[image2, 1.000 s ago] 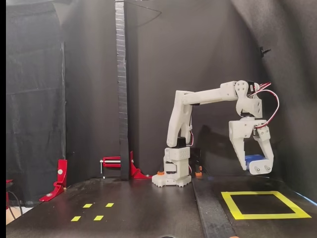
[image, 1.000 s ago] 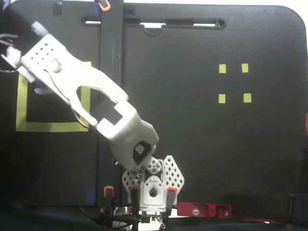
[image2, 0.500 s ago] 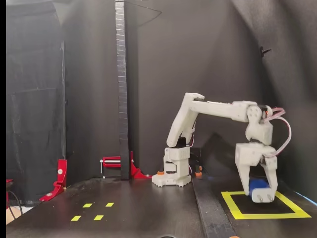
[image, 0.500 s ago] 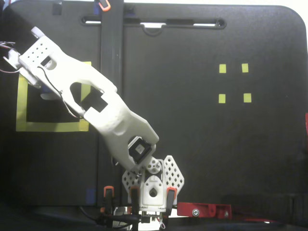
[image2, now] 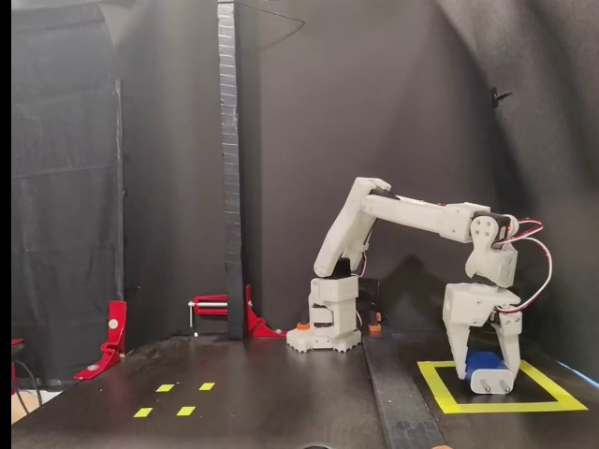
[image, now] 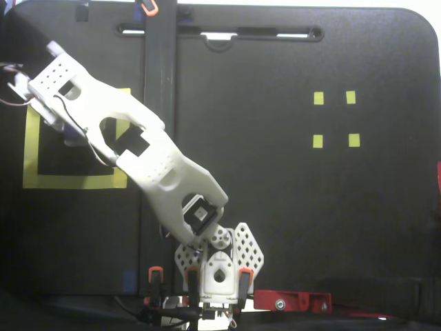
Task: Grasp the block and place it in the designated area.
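Left to right in the side fixed view: red clamps [image2: 110, 339] and four small yellow tape squares [image2: 175, 398] are seen far left of the fingers, well apart from them. A tall black post [image2: 230, 168] stands further right, then the arm's base [image2: 325, 323], behind and left of the fingers. At the right the gripper [image2: 486, 376] is lowered inside the yellow tape frame [image2: 438, 384], which is taken as the designated area.

The dark blue block [image2: 484, 361] is seen between the fingers, so the fingers are closed on it. The fingertips are down at the black surface enclosed by the tape; whether the block's underside is touching that surface cannot be told. Two prongs can be made out.

In the top-down fixed view the yellow frame [image: 30, 148] sits at the far left, partly covered by the white arm [image: 131, 148]. The gripper and block are hidden under the wrist there, so the grip is not confirmed from that view. The four tape squares [image: 335, 118] lie far right of the fingers.

Progress, as a judgement: grasp and carry are done, and the block is over or on the target interior. Left to do: the fingers are to be opened, the block left lying inside the tape, and the arm lifted clear. Risk: the block could be dragged or tipped when the fingers are withdrawn.

Containers: none proper. The tape frame encloses only the gripped block and the fingertips.
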Controlling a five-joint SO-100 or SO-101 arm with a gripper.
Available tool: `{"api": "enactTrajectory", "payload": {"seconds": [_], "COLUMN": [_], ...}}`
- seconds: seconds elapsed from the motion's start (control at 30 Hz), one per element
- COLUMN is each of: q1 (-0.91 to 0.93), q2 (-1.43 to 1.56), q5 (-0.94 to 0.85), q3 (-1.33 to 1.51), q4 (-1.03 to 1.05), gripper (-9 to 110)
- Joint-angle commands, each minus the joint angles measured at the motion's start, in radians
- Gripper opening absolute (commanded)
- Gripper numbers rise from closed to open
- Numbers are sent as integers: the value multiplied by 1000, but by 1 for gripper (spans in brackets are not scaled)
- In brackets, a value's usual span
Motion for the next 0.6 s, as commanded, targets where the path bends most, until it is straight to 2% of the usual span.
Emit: {"api": "enactTrajectory", "payload": {"seconds": [0.0, 0.3, 0.57], "q1": [-8, -3, 5], "q2": [0, 25, 52], "q5": [-2, -12, -26], "q3": [9, 11, 11], "q4": [-6, 0, 12], "gripper": [18, 18, 28]}}
